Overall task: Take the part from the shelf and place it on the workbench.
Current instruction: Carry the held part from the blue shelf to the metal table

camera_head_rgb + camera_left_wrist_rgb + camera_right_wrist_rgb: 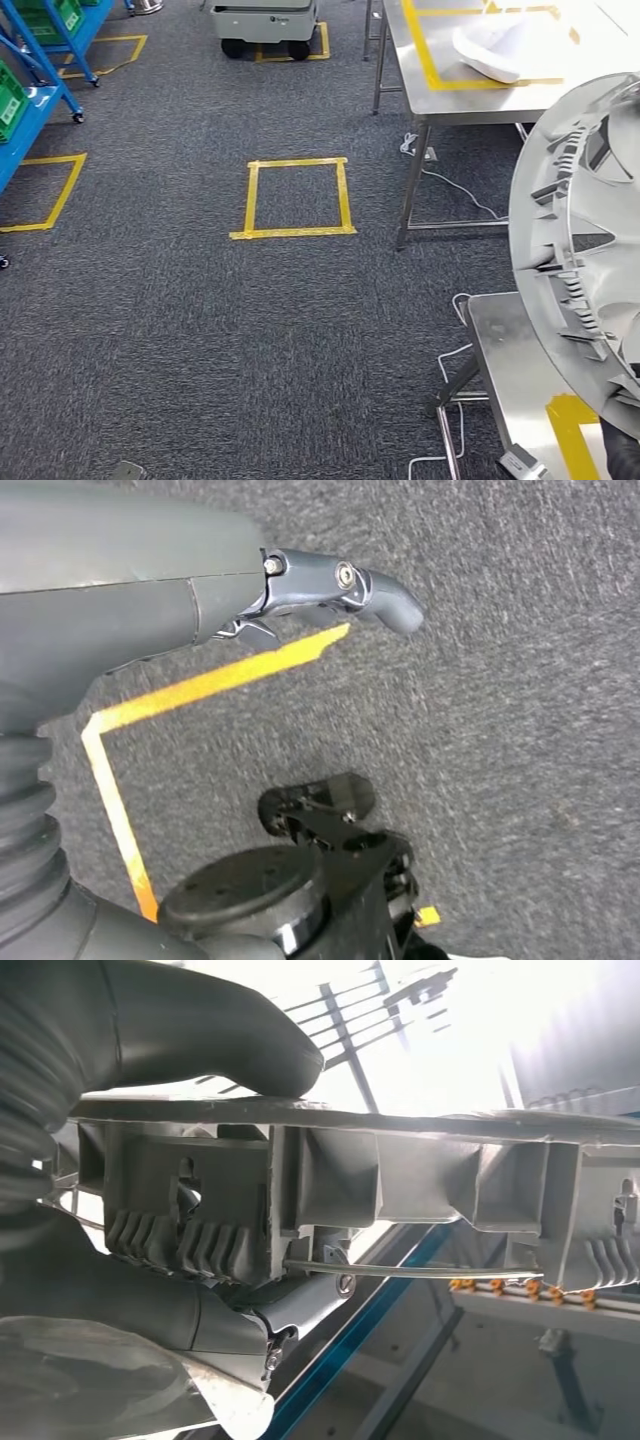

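A big round grey part (585, 240) with ribs and clips fills the right side, up above a small metal table (513, 370) that has yellow tape on it. Farther back stands a long metal workbench (460, 95) with yellow tape lines and a white part (494, 48) lying on it. On the dark carpet (166, 330) there is a yellow tape square (296, 198), blue shelves (38, 60) with green bins (11, 95) sit at the left, and a grey cart (264, 25) is at the back.
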`<state>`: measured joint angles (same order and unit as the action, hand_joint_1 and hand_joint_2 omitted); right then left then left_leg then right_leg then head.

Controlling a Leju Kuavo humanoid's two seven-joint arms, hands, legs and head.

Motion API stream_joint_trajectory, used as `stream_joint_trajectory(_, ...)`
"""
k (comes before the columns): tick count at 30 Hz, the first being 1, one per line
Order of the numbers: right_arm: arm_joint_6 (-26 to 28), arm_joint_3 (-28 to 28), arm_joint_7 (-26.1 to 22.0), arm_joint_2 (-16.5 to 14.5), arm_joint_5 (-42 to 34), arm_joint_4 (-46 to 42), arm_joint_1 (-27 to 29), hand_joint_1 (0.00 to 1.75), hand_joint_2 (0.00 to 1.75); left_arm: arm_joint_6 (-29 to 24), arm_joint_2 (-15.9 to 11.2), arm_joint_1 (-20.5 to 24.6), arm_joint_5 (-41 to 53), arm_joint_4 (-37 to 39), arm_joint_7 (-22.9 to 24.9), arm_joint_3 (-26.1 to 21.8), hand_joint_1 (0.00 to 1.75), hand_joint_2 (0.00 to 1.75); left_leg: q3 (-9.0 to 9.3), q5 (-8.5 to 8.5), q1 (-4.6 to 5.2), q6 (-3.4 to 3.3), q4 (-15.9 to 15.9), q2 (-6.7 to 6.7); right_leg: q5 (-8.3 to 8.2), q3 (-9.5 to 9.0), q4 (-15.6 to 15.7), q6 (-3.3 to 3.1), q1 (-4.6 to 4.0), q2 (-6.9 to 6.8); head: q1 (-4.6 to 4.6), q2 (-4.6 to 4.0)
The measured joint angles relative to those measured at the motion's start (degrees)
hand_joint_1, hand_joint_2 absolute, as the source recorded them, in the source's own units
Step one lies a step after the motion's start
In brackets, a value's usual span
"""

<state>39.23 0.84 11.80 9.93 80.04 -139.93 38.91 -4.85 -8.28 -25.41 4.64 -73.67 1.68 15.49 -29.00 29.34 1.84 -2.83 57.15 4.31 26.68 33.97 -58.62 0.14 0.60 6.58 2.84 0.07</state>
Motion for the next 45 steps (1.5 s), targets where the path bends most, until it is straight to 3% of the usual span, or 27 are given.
stream_joint_trajectory(2, 0.0, 0.27, -0.04, -0.24, 0.05, -0.32, 0.44, 1.75, 1.75, 0.02, 0.05, 0.05, 0.03, -0.1, 0.02, -0.12, 0.0, 1.75, 0.28, -0.51, -0.12, 0.07, -1.04, -1.22, -0.25, 0.72, -0.02, 0.55, 0.09, 0.51, 0.01, 0.0)
stream_joint_trajectory(4, 0.01, 0.51, -0.12, -0.38, 0.11, -0.62, 0.64, 1.75, 1.75, 0.05, 0.24, 0.03, 0.05, -0.26, 0.02, -0.14, 0.0, 1.75, 0.61, -1.29, -0.46, 0.19, -2.21, -2.69, 1.52, 2.26, -2.57, 0.79, -0.12, -1.91, 0.21, 0.01)
stream_joint_trajectory(6, 0.02, 0.81, -0.27, -0.44, 0.23, -0.78, 0.59, 1.75, 1.75, 0.09, 0.44, -0.23, 0.07, -0.33, 0.04, -0.16, 0.0, 1.75, 0.54, -1.54, -0.61, 0.18, -2.54, -4.26, 5.35, 5.14, -9.07, 1.22, -0.07, -4.92, 0.35, 0.01)
stream_joint_trajectory(8, 0.01, 1.03, -0.42, -0.49, 0.33, -0.89, 0.61, 1.75, 1.75, 0.12, 0.55, -0.38, 0.08, -0.34, 0.06, -0.17, 0.0, 1.75, 0.36, -1.48, -0.7, 0.27, -2.46, -5.93, 7.73, 7.47, -14.82, 1.98, 0.33, -5.93, 0.35, 0.01)
stream_joint_trajectory(9, 0.01, 1.08, -0.45, -0.51, 0.34, -0.92, 0.66, 1.75, 1.75, 0.15, 0.61, -0.35, 0.08, -0.34, 0.05, -0.17, 0.0, 1.75, 0.32, -1.39, -0.82, 0.47, -2.41, -6.73, 7.47, 7.25, -15.08, 2.4, 0.61, -6.23, 0.34, 0.01)
stream_joint_trajectory(10, 0.0, 1.14, -0.46, -0.52, 0.34, -0.93, 0.71, 1.75, 1.75, 0.17, 0.69, -0.32, 0.08, -0.34, 0.05, -0.17, 0.0, 1.75, 0.33, -1.26, -1.01, 0.75, -2.28, -7.47, 6.28, 5.81, -13.02, 2.84, 0.91, -6.63, 0.35, 0.01)
stream_joint_trajectory(12, 0.0, 1.27, -0.49, -0.58, 0.33, -0.96, 0.78, 1.75, 1.75, 0.21, 0.8, -0.27, 0.08, -0.34, 0.06, -0.21, 0.0, 1.75, 0.35, -0.75, -1.34, 1.64, -1.65, -8.79, 3.56, 1.01, -5.35, 3.68, 1.36, -8.38, 0.39, 0.02)
stream_joint_trajectory(13, 0.0, 1.34, -0.51, -0.62, 0.33, -0.98, 0.79, 1.75, 1.75, 0.21, 0.82, -0.28, 0.09, -0.34, 0.07, -0.28, 0.0, 1.75, 0.33, -0.33, -1.39, 2.14, -1.1, -9.29, 2.83, -0.89, -2.34, 3.64, 1.45, -9.15, 0.44, 0.02)
stream_joint_trajectory(14, 0.0, 1.4, -0.54, -0.67, 0.33, -1.05, 0.79, 1.75, 1.75, 0.21, 0.81, -0.27, 0.1, -0.34, 0.06, -0.35, 0.0, 1.75, 0.36, 0.0, -1.36, 2.57, -0.67, -9.68, 2.64, -1.96, -0.71, 3.3, 1.45, -9.57, 0.38, 0.02)
stream_joint_trajectory(16, 0.0, 1.53, -0.6, -0.81, 0.34, -1.24, 0.84, 1.75, 1.75, 0.21, 0.84, -0.24, 0.12, -0.36, 0.04, -0.5, 0.0, 1.75, 0.54, 0.35, -1.34, 3.05, -0.23, -10.38, 2.7, -2.03, -0.39, 2.15, 1.25, -9.04, 0.18, 0.02)
stream_joint_trajectory(18, 0.0, 1.61, -0.64, -0.91, 0.35, -1.33, 0.89, 1.75, 1.75, 0.21, 0.85, -0.21, 0.13, -0.36, 0.02, -0.57, 0.0, 1.75, 0.74, 0.29, -1.41, 3.14, -0.3, -10.79, 2.73, -1.69, -0.54, 1.73, 1.06, -8.59, 0.02, 0.02)
stream_joint_trajectory(22, 0.0, 1.63, -0.66, -0.93, 0.35, -1.33, 0.92, 1.75, 1.75, 0.21, 0.85, -0.2, 0.13, -0.36, 0.02, -0.59, 0.0, 1.75, 0.78, 0.27, -1.45, 3.18, -0.34, -10.87, 2.74, -1.59, -0.55, 1.63, 1.02, -8.48, 0.0, 0.02)
stream_joint_trajectory(23, 0.01, 1.69, -0.86, -1.04, 0.33, -1.37, 0.97, 1.75, 1.75, 0.24, 0.88, -0.13, 0.14, -0.37, 0.02, -0.61, 0.0, 1.75, 0.54, 1.11, -1.62, 3.43, 0.5, -9.84, 2.66, -1.64, -0.51, 1.32, 1.04, -8.05, -0.08, 0.02)
stream_joint_trajectory(25, 0.02, 2.02, -2.18, -1.62, 0.01, -1.48, 1.08, 1.75, 1.75, 0.54, 1.0, -0.24, 0.42, -0.38, 0.02, -0.71, 0.0, 1.75, -2.96, 4.71, -1.84, 3.47, 8.37, -6.78, 2.37, -1.64, -0.46, 0.47, 0.8, -5.75, -0.21, 0.02)
stream_joint_trajectory(26, 0.02, 2.26, -3.08, -2.02, -0.25, -1.54, 1.13, 1.75, 1.75, 0.75, 1.09, -0.32, 0.62, -0.39, 0.01, -0.78, 0.0, 1.75, -4.18, 5.25, -1.84, 3.24, 10.78, -4.96, 2.21, -1.74, -0.43, 0.07, 0.65, -4.2, -0.27, 0.02)
stream_joint_trajectory(27, 0.02, 2.5, -3.91, -2.34, -0.56, -1.56, 1.13, 1.75, 1.75, 0.97, 1.14, -0.49, 0.86, -0.38, 0.0, -0.89, 0.0, 1.75, -4.64, 4.28, -1.63, 2.67, 11.06, -3.71, 2.13, -1.75, -0.43, -0.04, 0.51, -2.89, -0.26, 0.02)
stream_joint_trajectory(28, 0.02, 2.71, -4.51, -2.6, -0.83, -1.56, 1.11, 1.75, 1.75, 1.16, 1.2, -0.57, 1.02, -0.38, -0.02, -1.02, 0.0, 1.75, -3.28, 1.8, -1.4, 2.09, 7.28, -2.28, 2.09, -1.79, -0.45, 0.01, 0.46, -1.89, -0.25, 0.02)
stream_joint_trajectory(30, 0.02, 2.97, -5.14, -2.86, -1.21, -1.57, 1.08, 1.75, 1.75, 1.37, 1.23, -0.74, 1.25, -0.38, -0.05, -1.34, 0.0, 1.75, -1.2, -0.18, -1.19, 1.52, 1.84, -0.15, 1.93, -1.48, -0.5, 0.36, 0.61, -0.57, -0.26, 0.02)
stream_joint_trajectory(31, 0.02, 3.1, -5.28, -2.99, -1.31, -1.58, 1.1, 1.75, 1.75, 1.43, 1.25, -0.79, 1.29, -0.39, -0.07, -1.48, 0.0, 1.75, -0.92, -0.14, -1.11, 1.4, 0.98, 0.11, 1.75, -1.19, -0.47, 0.68, 0.72, 0.09, -0.27, 0.02)
stream_joint_trajectory(33, 0.02, 3.34, -5.38, -3.21, -1.37, -1.62, 1.25, 1.75, 1.75, 1.49, 1.32, -0.7, 1.33, -0.41, -0.1, -1.63, 0.0, 1.75, -0.73, -0.49, -1.12, 1.33, -0.01, -1.13, 1.43, -0.35, -0.38, 1.36, 0.94, 0.76, -0.25, 0.02)
stream_joint_trajectory(35, 0.02, 3.56, -5.41, -3.37, -1.39, -1.63, 1.29, 1.75, 1.75, 1.57, 1.42, -0.63, 1.33, -0.44, -0.14, -1.64, 0.0, 1.75, -0.52, -1.16, -1.28, 1.09, -1.19, -2.57, 2.76, 1.11, -2.28, 1.59, 0.72, -1.7, -0.03, 0.02)
stream_joint_trajectory(37, 0.02, 3.71, -5.52, -3.43, -1.4, -1.63, 1.18, 1.75, 1.75, 1.61, 1.54, -0.81, 1.34, -0.44, -0.14, -1.65, 0.0, 1.75, -0.57, -1.36, -1.25, 0.85, -1.63, -4.12, 6.45, 3.94, -8.38, 1.75, 0.52, -5.01, 0.14, 0.02)
stream_joint_trajectory(39, 0.02, 3.78, -5.74, -3.44, -1.43, -1.62, 1.12, 1.75, 1.75, 1.66, 1.65, -0.96, 1.36, -0.43, -0.13, -1.66, 0.0, 1.75, -0.73, -1.33, -1.15, 0.78, -1.59, -5.83, 9.16, 6.4, -14.54, 2.2, 0.56, -6.0, 0.15, 0.02)
stream_joint_trajectory(40, 0.02, 3.8, -5.87, -3.44, -1.51, -1.62, 1.14, 1.75, 1.75, 1.72, 1.71, -0.96, 1.42, -0.43, -0.13, -1.66, 0.0, 1.75, -0.75, -1.29, -1.14, 0.82, -1.56, -6.61, 9.04, 6.35, -15.18, 2.41, 0.62, -6.21, 0.15, 0.02)
stream_joint_trajectory(41, 0.02, 3.86, -6.03, -3.45, -1.66, -1.61, 1.16, 1.75, 1.75, 1.81, 1.77, -0.94, 1.51, -0.43, -0.13, -1.67, 0.0, 1.75, -0.74, -1.23, -1.16, 0.91, -1.51, -7.35, 7.87, 5.06, -13.43, 2.6, 0.67, -6.53, 0.16, 0.02)
stream_joint_trajectory(43, 0.02, 4.08, -6.49, -3.52, -2.02, -1.6, 1.14, 1.75, 1.75, 2.02, 1.9, -0.91, 1.76, -0.43, -0.14, -1.72, 0.0, 1.75, -0.58, -0.93, -1.14, 1.34, -1.17, -8.6, 4.91, 0.18, -5.47, 2.75, 0.7, -8.53, 0.17, 0.02)
stream_joint_trajectory(45, 0.02, 4.31, -6.9, -3.64, -2.24, -1.63, 1.13, 1.75, 1.75, 2.21, 1.95, -0.94, 1.93, -0.43, -0.19, -1.93, 0.0, 1.75, -0.38, -0.46, -0.93, 1.97, -0.63, -9.55, 3.65, -2.98, 0.07, 2.23, 0.61, -10.21, 0.09, 0.02)
